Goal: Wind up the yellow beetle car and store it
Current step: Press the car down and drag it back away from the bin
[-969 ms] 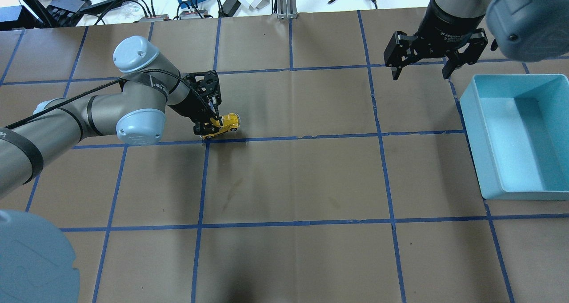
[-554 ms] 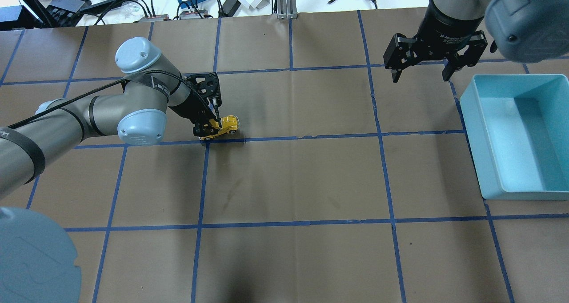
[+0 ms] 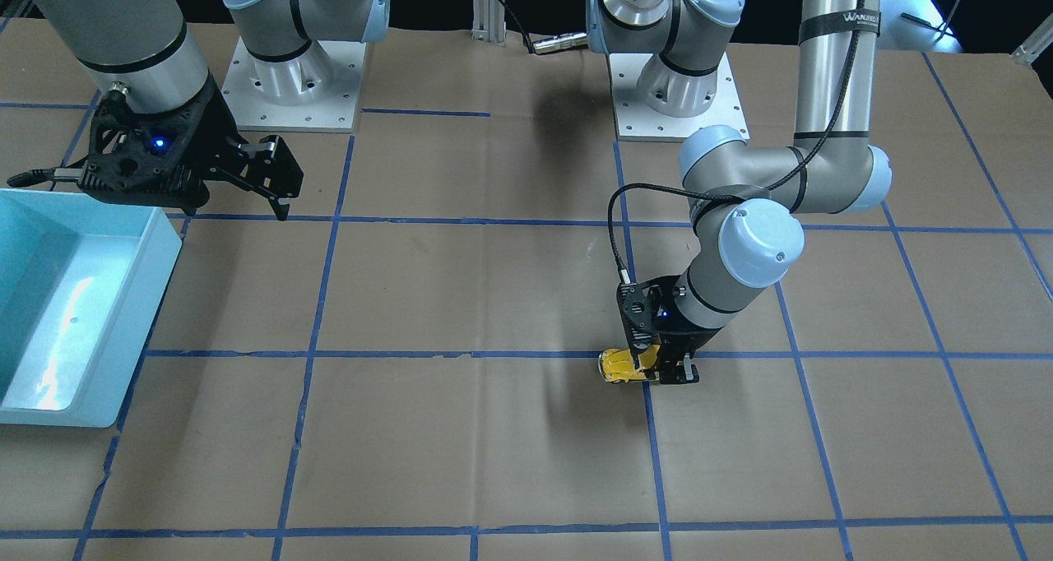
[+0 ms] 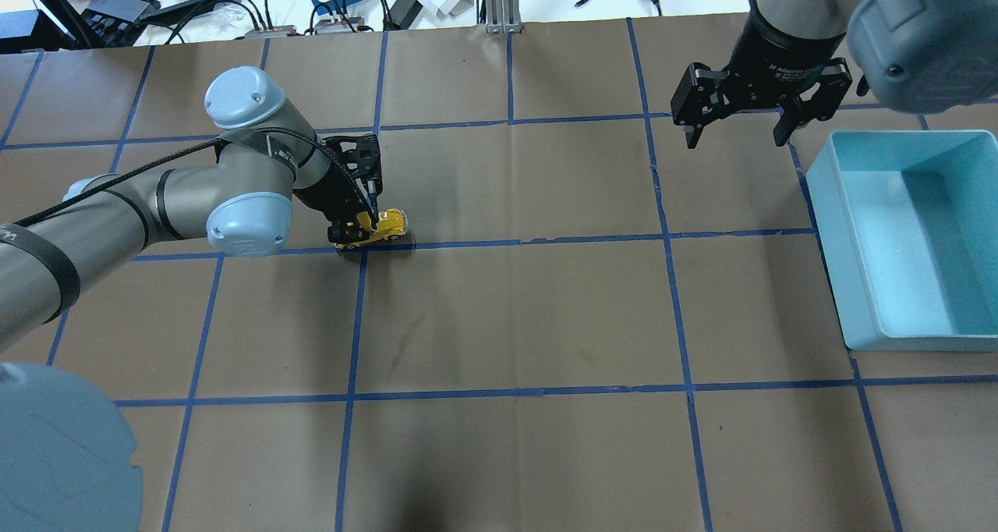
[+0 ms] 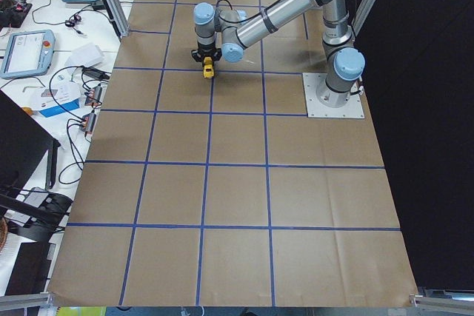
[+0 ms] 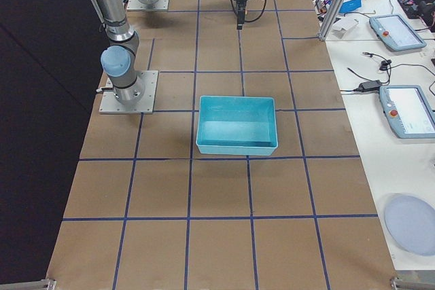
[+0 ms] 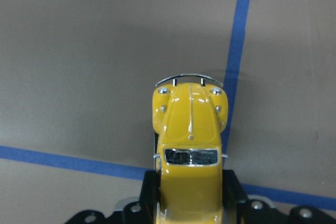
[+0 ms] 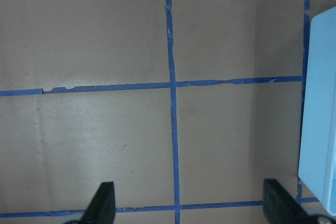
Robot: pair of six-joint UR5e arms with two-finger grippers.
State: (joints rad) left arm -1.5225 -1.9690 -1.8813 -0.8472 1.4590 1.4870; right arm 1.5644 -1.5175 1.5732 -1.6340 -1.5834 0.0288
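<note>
The yellow beetle car [image 4: 385,226] is at the table surface beside a blue tape crossing, left of centre. My left gripper [image 4: 360,232] is shut on the car's rear half, with its nose pointing away from the wrist. The car also shows in the front view [image 3: 619,366], the left side view [image 5: 209,71] and the left wrist view [image 7: 190,129], where black fingers [image 7: 150,192] flank its body. My right gripper [image 4: 734,133] is open and empty, hovering above the table left of the light blue bin [image 4: 828,228].
The light blue bin is empty at the table's right side and also shows in the front view [image 3: 161,252], the right side view [image 6: 238,148] and the right wrist view [image 8: 321,103]. Blue tape lines grid the brown paper. Cables and devices lie beyond the far edge.
My left gripper has drawn the car a little to the left along the tape line and lower. My right gripper has stayed in place, still open.
</note>
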